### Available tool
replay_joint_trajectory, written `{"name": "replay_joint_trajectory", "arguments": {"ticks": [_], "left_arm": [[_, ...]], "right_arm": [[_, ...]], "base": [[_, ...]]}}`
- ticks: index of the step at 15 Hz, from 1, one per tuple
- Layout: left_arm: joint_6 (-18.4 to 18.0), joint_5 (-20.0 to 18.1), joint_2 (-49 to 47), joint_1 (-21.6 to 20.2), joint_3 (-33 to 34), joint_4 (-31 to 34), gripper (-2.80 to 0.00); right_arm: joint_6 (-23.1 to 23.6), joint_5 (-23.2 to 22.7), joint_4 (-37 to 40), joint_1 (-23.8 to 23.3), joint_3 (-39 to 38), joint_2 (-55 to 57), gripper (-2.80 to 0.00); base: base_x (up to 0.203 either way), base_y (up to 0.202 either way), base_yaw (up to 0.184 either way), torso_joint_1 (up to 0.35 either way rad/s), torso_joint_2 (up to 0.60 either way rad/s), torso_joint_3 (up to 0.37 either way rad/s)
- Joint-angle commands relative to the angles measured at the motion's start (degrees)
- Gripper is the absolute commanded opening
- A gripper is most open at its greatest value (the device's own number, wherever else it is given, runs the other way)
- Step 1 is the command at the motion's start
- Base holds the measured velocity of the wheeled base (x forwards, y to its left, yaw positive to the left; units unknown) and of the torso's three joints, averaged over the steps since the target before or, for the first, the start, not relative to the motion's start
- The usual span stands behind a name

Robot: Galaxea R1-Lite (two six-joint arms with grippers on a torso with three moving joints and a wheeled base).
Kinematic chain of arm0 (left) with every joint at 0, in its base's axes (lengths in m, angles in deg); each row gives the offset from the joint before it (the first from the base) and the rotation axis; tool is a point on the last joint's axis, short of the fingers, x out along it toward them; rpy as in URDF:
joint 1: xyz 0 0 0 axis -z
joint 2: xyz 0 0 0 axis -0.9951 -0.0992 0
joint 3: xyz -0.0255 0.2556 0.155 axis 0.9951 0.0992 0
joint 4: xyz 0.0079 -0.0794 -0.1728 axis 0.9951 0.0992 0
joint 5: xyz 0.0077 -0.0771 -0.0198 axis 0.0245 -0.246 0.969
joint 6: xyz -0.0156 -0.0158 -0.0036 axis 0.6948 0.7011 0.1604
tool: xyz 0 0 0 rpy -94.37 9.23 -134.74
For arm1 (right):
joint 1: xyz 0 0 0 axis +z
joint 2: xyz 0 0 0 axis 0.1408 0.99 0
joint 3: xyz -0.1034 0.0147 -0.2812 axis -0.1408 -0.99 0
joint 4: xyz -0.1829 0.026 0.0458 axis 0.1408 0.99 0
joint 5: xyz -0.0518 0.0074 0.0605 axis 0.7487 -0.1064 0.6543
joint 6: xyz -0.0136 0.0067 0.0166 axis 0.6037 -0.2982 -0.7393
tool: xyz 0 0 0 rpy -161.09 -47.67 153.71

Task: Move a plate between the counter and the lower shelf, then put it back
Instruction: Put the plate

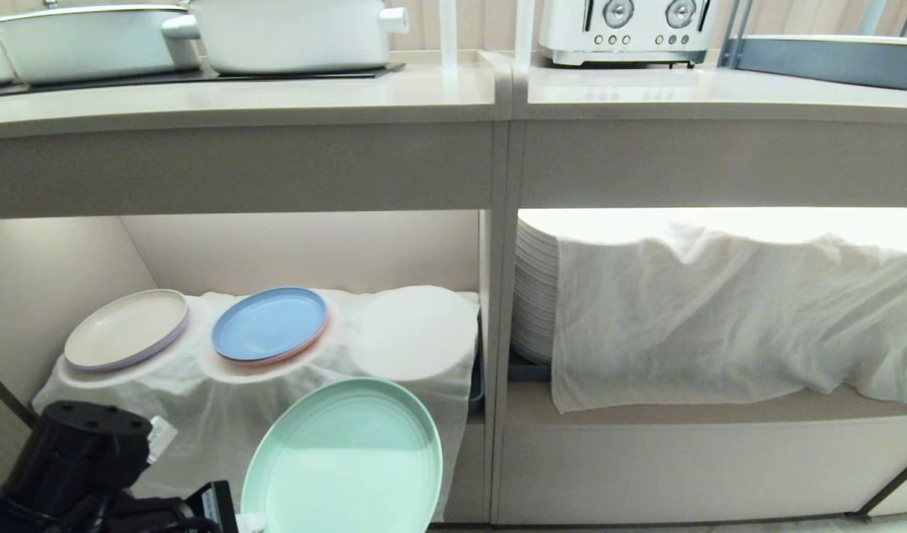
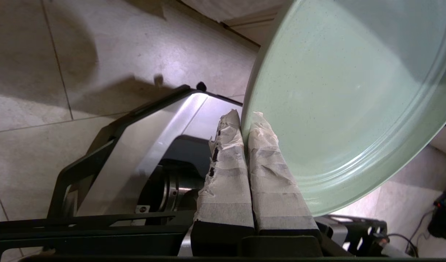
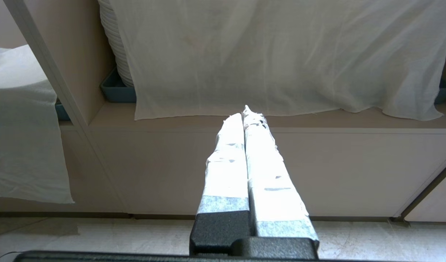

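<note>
Low at the front, left of centre, the left gripper (image 2: 244, 118) pinches the plate (image 1: 346, 459) by its rim, taped fingers (image 2: 226, 174) pressed together on the edge. Tilted, the plate shows its mint face up and toward the camera, rising from the held near-left edge to the far right, clear of the floor and in front of the lower shelf (image 1: 46, 281). Behind it, on the shelf's cloth (image 1: 201, 400), lie an off-white plate (image 1: 126, 328) and a blue plate (image 1: 269, 323). The right gripper (image 3: 244, 112), fingers together and empty, faces the next bay. The counter (image 1: 275, 100) runs above
</note>
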Motion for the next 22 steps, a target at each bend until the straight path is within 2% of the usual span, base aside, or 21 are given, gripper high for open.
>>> {"name": "replay_joint_trajectory", "arguments": {"ticks": [1, 5, 8, 22], "left_arm": [[0.20, -1.36, 0.45, 0.57, -0.04, -0.07, -2.80], [0.11, -1.63, 0.28, 3.33, 0.20, 0.05, -2.80], [0.02, -2.69, 0.54, 4.71, -0.13, 3.88, -2.80], [0.20, -2.69, 2.12, 4.58, 0.67, 5.14, -2.80]], "right_arm": [[-0.02, 0.00, 0.00, 0.00, 0.00, 0.00, -2.80], [0.03, 0.00, 0.00, 0.00, 0.00, 0.00, -2.80], [-0.02, 0.00, 0.00, 0.00, 0.00, 0.00, -2.80], [-0.02, 0.00, 0.00, 0.00, 0.00, 0.00, -2.80]], "base": [[0.000, 0.000, 0.000, 0.000, 0.00, 0.000], [0.000, 0.000, 0.000, 0.000, 0.00, 0.000], [0.000, 0.000, 0.000, 0.000, 0.00, 0.000], [0.000, 0.000, 0.000, 0.000, 0.00, 0.000]]}}
